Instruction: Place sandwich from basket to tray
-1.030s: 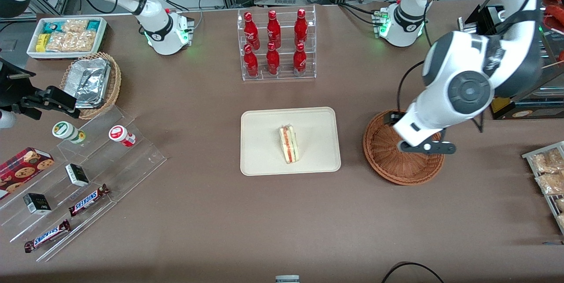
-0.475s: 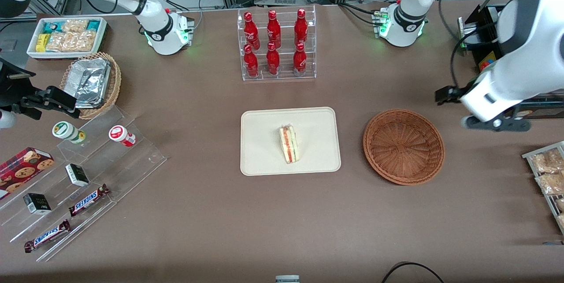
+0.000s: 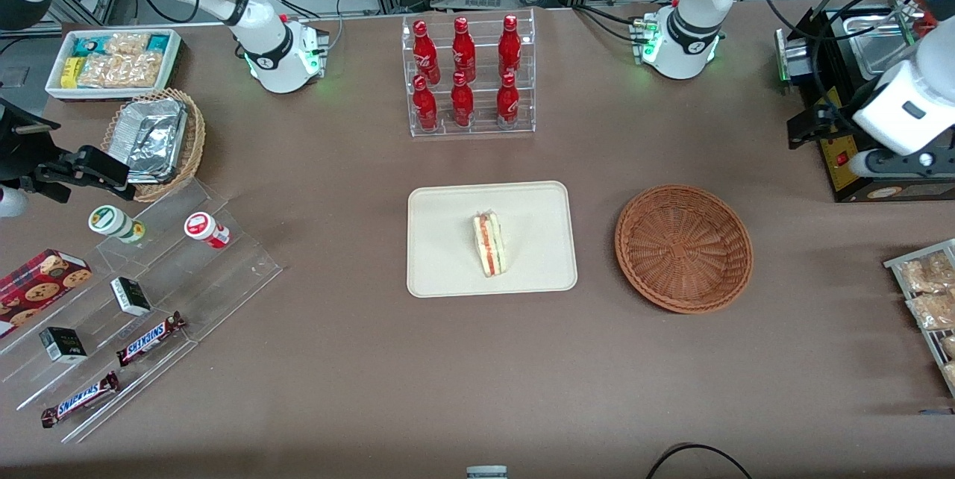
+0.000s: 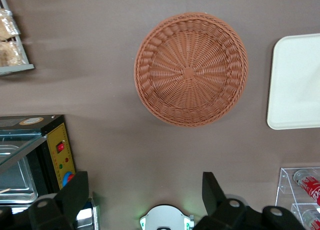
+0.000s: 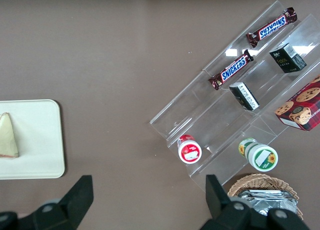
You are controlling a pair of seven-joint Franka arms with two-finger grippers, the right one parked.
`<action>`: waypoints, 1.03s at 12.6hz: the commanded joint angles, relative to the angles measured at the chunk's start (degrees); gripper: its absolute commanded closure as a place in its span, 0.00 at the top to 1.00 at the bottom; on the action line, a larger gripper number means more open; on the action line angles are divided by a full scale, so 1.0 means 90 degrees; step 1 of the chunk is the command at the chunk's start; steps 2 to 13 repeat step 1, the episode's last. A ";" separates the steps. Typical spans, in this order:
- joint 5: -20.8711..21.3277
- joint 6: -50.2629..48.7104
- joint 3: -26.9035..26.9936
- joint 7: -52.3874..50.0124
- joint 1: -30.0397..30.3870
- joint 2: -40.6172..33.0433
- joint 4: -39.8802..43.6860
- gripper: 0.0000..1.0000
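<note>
Sandwich [image 3: 489,244]: lying on the tray [image 3: 440,270], near its middle, not in the basket [image 3: 683,248].
Gripper [image 4: 145,192]: hanging high over bare table, fingers [image 4: 75,195] spread wide and holding nothing.
Bearing from gripper: the basket is sitting below it and nearer the front camera; the tray is lying past the basket, toward the parked arm's end; the sandwich is therefore well apart from the gripper, with the whole basket between them.
Long axis of sandwich: running toward and away from the front camera, striped cut edge facing up, narrow tip pointing at the camera.
Nearer arm: the working arm is standing closer to the sandwich than the parked one, judging by the front view.
Basket: showing only bare wicker in the wrist view, nothing resting inside.
Surface: brown matte tabletop, flat; the tray is lying level on it with a low rim.
Room: open table is surrounding tray and basket; the bottle rack [image 3: 468,76] is standing farther from the camera than the tray, clear of it; a black appliance [image 4: 30,155] is sitting just beside the gripper.
Task standing: appearing complete; no further approach to the sandwich seems called for.
</note>
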 commanded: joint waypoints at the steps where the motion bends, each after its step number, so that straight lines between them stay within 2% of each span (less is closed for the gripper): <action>1: 0.0003 -0.0109 0.0108 0.0107 0.0076 -0.0070 0.0070 1.00; 13: 0.0003 -0.0109 0.0108 0.0107 0.0076 -0.0070 0.0070 1.00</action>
